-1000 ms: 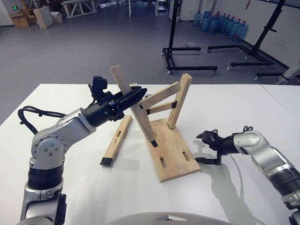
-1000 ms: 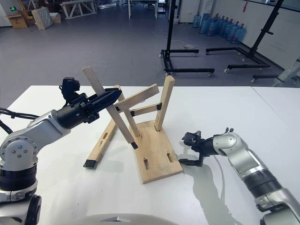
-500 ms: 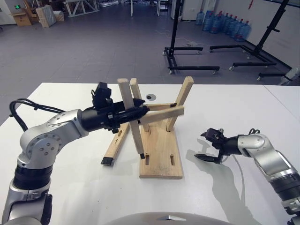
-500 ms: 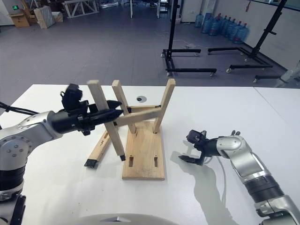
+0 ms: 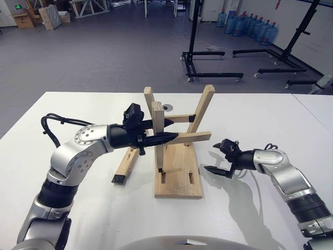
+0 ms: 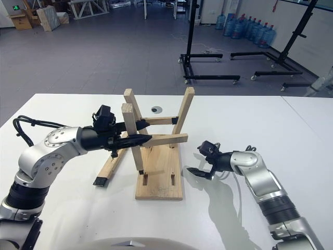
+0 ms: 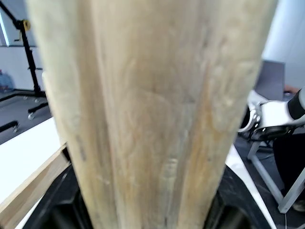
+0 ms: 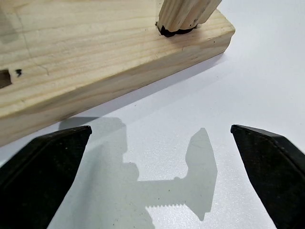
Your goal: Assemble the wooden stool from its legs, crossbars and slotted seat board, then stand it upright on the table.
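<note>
The slotted seat board (image 5: 179, 179) lies flat on the white table. Two legs (image 5: 203, 110) stand up from its far end, joined by a crossbar (image 5: 177, 118). My left gripper (image 5: 174, 137) is shut on a third leg (image 5: 158, 156), held upright over the board's near left slot, with a crossbar (image 5: 195, 137) sticking out to the right. That leg's wood (image 7: 152, 105) sits close between the black fingers in the left wrist view. My right gripper (image 5: 217, 158) hangs open just right of the board; the board's edge (image 8: 95, 71) and a leg foot (image 8: 186, 12) lie beyond its fingers.
A loose leg (image 5: 126, 161) lies on the table left of the board. A small round hole (image 5: 167, 108) marks the table behind the stool. Black wheeled stands (image 5: 208, 57) and water bottles are on the floor far behind.
My left gripper swung its leg and crossbar from a tilt to upright over the board. The board now lies square to me. My right gripper moved in closer to the board's right edge.
</note>
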You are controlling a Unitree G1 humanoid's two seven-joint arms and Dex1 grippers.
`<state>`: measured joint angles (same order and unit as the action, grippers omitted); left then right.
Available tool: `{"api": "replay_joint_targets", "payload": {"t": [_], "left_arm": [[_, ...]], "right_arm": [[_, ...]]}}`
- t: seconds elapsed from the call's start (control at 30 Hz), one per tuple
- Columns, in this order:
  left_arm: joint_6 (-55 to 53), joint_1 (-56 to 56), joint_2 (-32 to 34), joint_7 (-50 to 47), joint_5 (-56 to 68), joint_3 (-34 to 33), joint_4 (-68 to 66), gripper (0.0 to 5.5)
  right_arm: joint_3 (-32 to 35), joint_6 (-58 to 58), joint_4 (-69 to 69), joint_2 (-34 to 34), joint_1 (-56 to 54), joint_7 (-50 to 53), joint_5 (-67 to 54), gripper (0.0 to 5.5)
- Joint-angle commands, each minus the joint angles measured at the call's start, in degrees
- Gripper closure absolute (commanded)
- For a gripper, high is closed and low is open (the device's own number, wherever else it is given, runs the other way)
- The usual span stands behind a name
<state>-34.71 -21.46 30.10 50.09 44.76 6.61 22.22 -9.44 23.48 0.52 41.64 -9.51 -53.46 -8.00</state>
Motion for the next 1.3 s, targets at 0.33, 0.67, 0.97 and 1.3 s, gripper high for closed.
{"api": "replay_joint_targets", "payload": {"t": [0.33, 0.67, 0.97, 1.3], "left_arm": [[-3.6, 0.4, 0.1, -0.7, 4.9, -4.6, 2.2, 3.46], [-4.2, 3.9, -1.2, 0.3, 5.8, -3.7, 3.7, 3.46], [-0.3, 5.5, -0.8, 4.3, -0.1, -0.3, 0.8, 3.46], [4.1, 6.9, -1.0, 6.4, -6.4, 2.3, 0.2, 3.46]], "right_arm": [[-2.0, 0.8, -3.9, -4.6, -8.7, 1.5, 1.6, 0.10], [-3.6, 0.1, -5.4, -5.2, -10.9, 0.2, 2.9, 0.10], [-4.2, 0.1, -5.0, -5.5, -10.4, -0.1, 2.9, 0.10], [-4.2, 0.7, -4.4, -5.7, -9.8, -0.4, 2.7, 0.10]]}}
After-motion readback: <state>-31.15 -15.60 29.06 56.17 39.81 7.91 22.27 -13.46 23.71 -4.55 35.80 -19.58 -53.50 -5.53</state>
